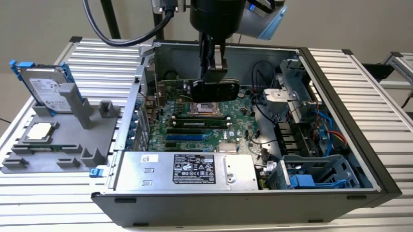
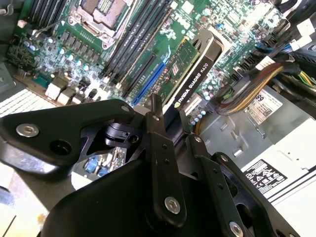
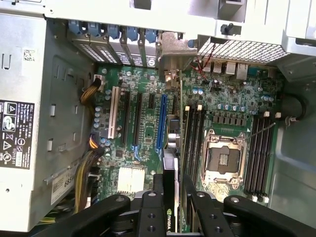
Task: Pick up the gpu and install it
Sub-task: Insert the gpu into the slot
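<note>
Gripper (image 1: 213, 72) clamped on the gpu (image 1: 200, 90), held inside the open case (image 1: 335, 96) above its motherboard (image 1: 200, 130).

Table: ribbed aluminium table (image 1: 361, 87).
On it: open computer case (image 1: 245, 203); grey fixture tray (image 1: 45, 159) just beside the case.

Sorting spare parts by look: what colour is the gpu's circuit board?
Green, clearest in the second wrist view on the gpu held in the gripper.
</note>
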Available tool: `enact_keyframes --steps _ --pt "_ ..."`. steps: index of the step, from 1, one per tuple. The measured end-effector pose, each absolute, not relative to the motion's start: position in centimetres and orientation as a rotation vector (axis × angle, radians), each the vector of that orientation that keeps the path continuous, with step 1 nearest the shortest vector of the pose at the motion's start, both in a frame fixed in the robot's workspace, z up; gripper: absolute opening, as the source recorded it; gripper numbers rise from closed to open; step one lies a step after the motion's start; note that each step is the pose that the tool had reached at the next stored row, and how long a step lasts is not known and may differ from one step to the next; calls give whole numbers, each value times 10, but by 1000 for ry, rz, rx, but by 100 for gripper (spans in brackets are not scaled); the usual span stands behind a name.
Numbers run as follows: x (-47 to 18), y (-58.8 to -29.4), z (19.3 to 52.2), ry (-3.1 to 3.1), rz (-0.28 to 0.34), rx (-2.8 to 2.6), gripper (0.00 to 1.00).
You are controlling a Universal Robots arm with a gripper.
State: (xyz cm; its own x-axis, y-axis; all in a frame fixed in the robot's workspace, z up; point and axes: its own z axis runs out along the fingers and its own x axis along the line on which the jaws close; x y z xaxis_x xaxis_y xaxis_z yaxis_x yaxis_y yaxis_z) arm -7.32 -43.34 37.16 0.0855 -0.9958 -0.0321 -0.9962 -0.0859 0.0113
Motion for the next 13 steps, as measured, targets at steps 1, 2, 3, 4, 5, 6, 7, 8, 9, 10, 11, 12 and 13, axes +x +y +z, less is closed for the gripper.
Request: enact_keyframes --steps 1,2,3,4,5,6,7,8,9,10,11,12,13 --pt "-73 -433 371 2115 49 -2304 0" --pt "-73 -433 371 2115 49 -2304 0" --pt "-73 -433 371 2115 49 -2304 0" --pt "-73 -433 371 2114 49 -2304 0" --pt "-73 -433 371 2114 50 -2304 0" --pt "-73 -433 370 2114 50 -2304 0" --pt "-73 -433 370 2114 50 -2304 0" --pt "-73 -433 370 2114 50 -2304 0" --pt "-73 -433 370 2114 50 -2304 0" --pt "-73 -433 370 2114 50 -2304 0" --pt "-73 -433 369 2114 50 -2304 0" --pt "-73 -433 369 2114 50 -2304 0" --pt "-73 -433 369 2114 51 -2303 0"
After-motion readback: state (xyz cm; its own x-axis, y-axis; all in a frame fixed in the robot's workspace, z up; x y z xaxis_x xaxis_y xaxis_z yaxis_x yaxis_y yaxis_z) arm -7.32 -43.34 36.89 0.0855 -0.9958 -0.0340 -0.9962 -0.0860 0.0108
